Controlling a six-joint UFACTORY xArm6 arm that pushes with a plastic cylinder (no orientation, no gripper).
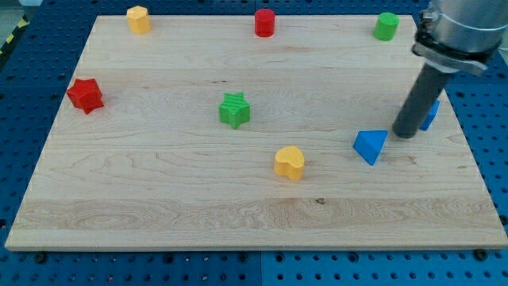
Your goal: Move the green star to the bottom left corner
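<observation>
The green star (pixel 234 110) sits near the middle of the wooden board (pixel 159 199), slightly left of centre. My tip (pixel 406 133) is at the view's right, far from the star. It stands just right of a blue triangular block (pixel 370 146) and in front of another blue block (pixel 431 114) that it partly hides. The bottom left corner of the board lies well below and left of the star.
A red star (pixel 85 94) lies at the left edge. A yellow block (pixel 139 19), a red cylinder (pixel 264 22) and a green cylinder (pixel 386 26) stand along the top. A yellow heart (pixel 290 163) lies below and right of the green star.
</observation>
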